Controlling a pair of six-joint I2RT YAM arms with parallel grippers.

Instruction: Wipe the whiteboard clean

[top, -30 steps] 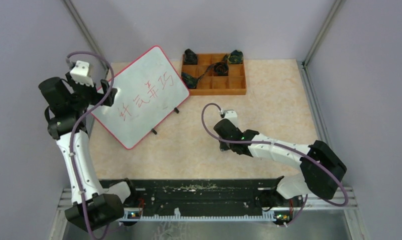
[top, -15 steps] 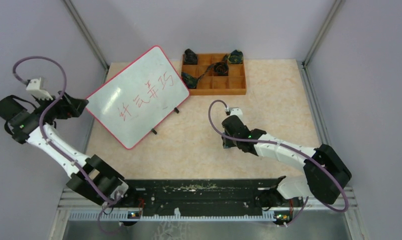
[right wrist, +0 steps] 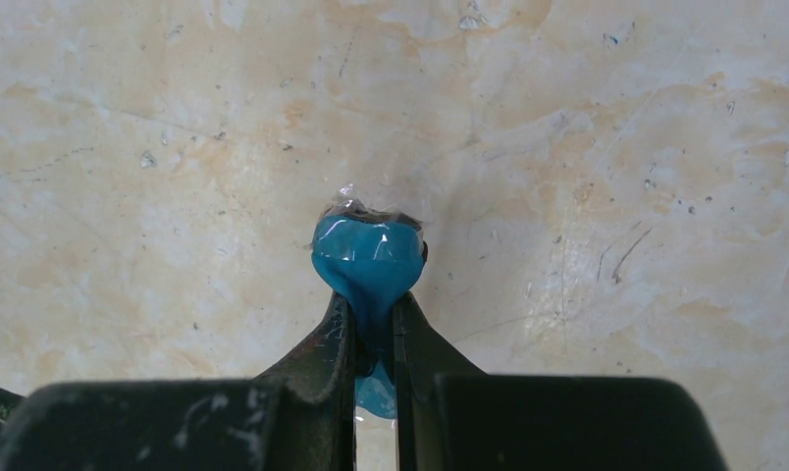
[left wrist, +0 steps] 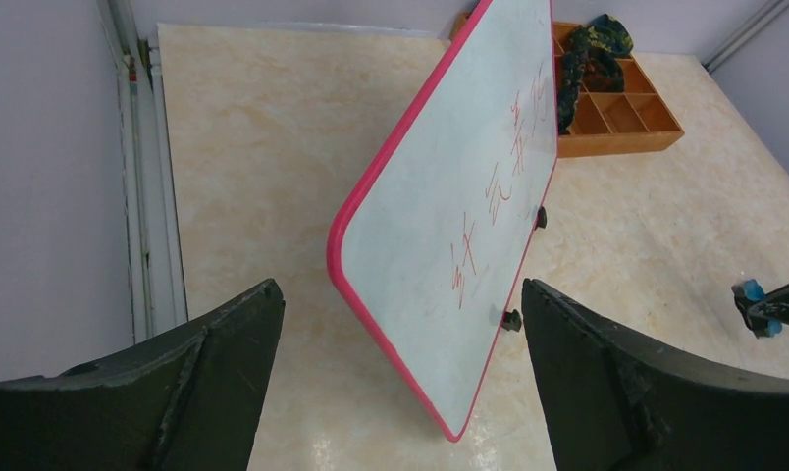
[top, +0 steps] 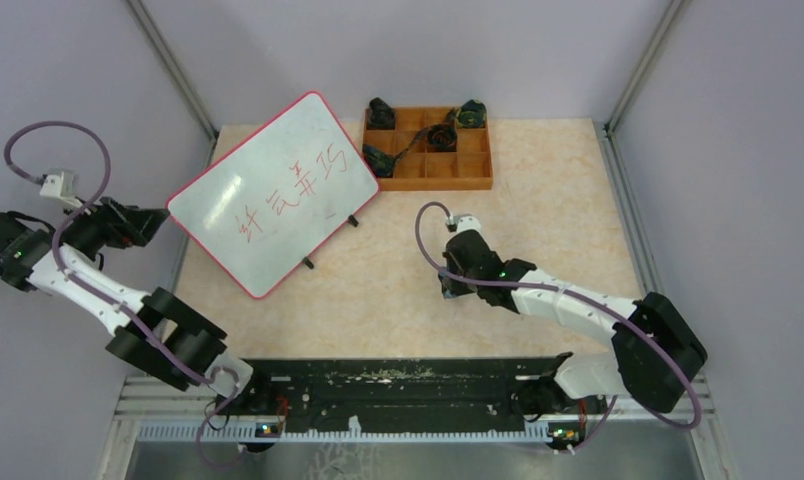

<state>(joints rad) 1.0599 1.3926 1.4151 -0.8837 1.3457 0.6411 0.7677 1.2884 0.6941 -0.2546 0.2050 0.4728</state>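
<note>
Red-rimmed whiteboard (top: 273, 195) on the far-left part of the table (top: 558, 200), turned cornerwise and tilted up on small black feet (top: 308, 263). Red writing (top: 290, 192) across its white face. Right corner just beside the brown tray (top: 478, 172); contact between the two not clear. Dark items (top: 441, 135) in the tray's far compartments.

Beyond the table's left edge, left gripper (top: 150, 222), level with the board's left corner, aimed at it and apart from it. Jaws spread wide, nothing between them. Seen from the left wrist view, two black fingers (left wrist: 224, 363) low at either side, the board's near red edge standing between and beyond them, untouched.

Near the middle of the table, right gripper (top: 448, 290), pointing down, well apart from the board. Jaws closed tight on a blue lump (right wrist: 368, 257), soft-looking, with a scrap of clear film (right wrist: 371, 201) at its tip. Lump sticking out past the fingertips toward the marbled beige surface; touching it or just above it, cannot tell. Same blue tip visible at the right edge of the left wrist view, to the right of the board.
</note>
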